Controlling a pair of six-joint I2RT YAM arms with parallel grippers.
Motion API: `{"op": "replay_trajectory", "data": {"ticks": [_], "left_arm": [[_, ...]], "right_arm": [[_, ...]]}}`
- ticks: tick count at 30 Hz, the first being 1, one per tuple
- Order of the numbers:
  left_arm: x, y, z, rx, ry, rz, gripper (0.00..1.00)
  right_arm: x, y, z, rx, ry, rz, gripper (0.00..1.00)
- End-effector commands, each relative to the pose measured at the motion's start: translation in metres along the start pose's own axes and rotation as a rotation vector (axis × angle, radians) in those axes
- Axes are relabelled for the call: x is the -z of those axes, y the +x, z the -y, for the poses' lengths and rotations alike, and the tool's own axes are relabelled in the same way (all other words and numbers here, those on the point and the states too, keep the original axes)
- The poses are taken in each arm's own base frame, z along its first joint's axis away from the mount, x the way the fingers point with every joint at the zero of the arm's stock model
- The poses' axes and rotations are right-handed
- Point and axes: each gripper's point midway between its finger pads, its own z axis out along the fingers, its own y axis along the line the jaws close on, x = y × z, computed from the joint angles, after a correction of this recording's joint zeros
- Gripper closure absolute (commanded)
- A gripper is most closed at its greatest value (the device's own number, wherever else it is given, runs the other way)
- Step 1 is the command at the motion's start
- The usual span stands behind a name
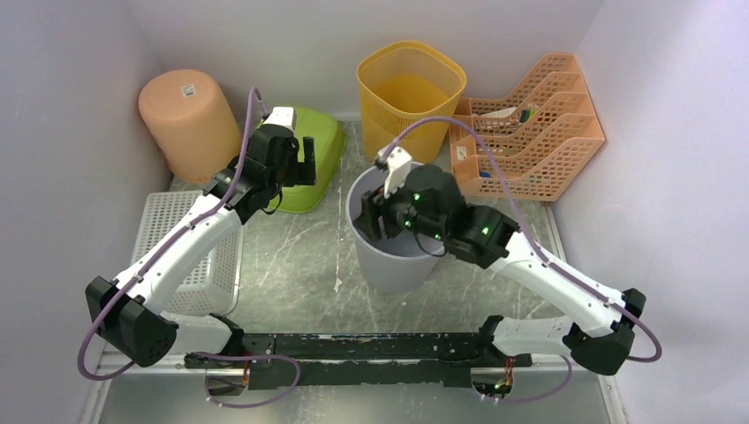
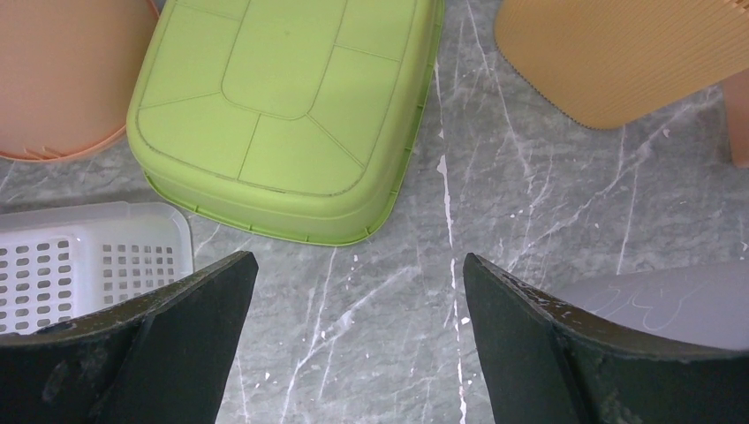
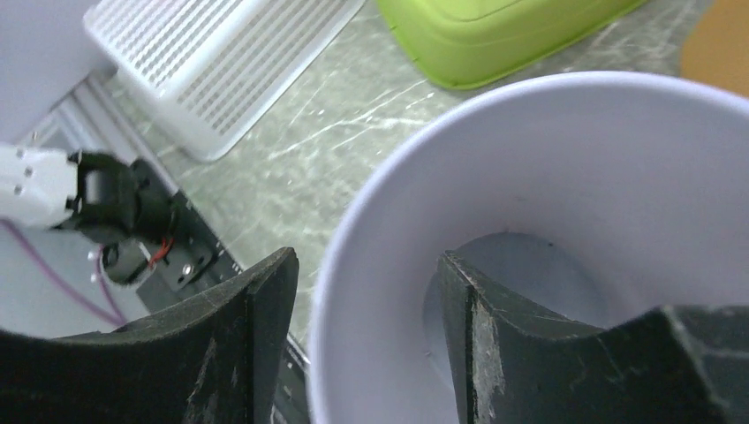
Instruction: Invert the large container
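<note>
The pale grey round plastic bin looks light, stiff and smooth; its rim seems the best hold. The right gripper straddles that rim, jaws partly open; the left gripper gapes empty

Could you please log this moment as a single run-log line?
stage: pre-grasp | grey bucket: upright | right pincer: open, straddling its rim | left pincer: open, by green tub

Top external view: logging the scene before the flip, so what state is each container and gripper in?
grey bucket: upright, mouth up
green basin: upside down
peach bin: upside down
yellow basket: upright, mouth up
left gripper: open, holding nothing
right gripper: open, straddling the bucket's rim
</note>
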Motion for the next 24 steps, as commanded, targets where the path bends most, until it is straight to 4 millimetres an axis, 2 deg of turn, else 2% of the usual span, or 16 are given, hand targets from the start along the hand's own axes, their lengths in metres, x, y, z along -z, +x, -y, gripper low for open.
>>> {"op": "replay_trajectory", "data": {"ticks": [1,4,9,14,19,21,24], "left_arm": [[-0.006,0.000,0.000,0.010,0.008,0.008,0.00],[-0.009,0.004,-0.002,0.012,0.004,0.001,0.00],[-0.008,0.004,-0.003,0.021,0.010,0.005,0.00],[-0.004,-0.002,-0.005,0.019,0.006,0.017,0.00],[0.001,-0.006,-0.007,0.018,0.004,0.026,0.00],[0.004,-0.009,-0.009,0.022,0.001,0.035,0.00],[0.012,-0.016,-0.010,0.028,0.006,0.052,0.00]], "right_arm": [[0.005,0.007,-0.019,0.091,0.027,-0.015,0.41],[0.001,0.022,-0.022,0.104,0.034,-0.049,0.41],[-0.006,0.040,-0.007,0.119,0.116,-0.098,0.41],[-0.019,0.055,-0.009,0.132,0.122,-0.151,0.44],[-0.031,0.067,-0.002,0.153,0.205,-0.207,0.48],[-0.032,0.070,0.005,0.153,0.257,-0.217,0.56],[-0.031,0.072,0.011,0.137,0.301,-0.218,0.80]]}}
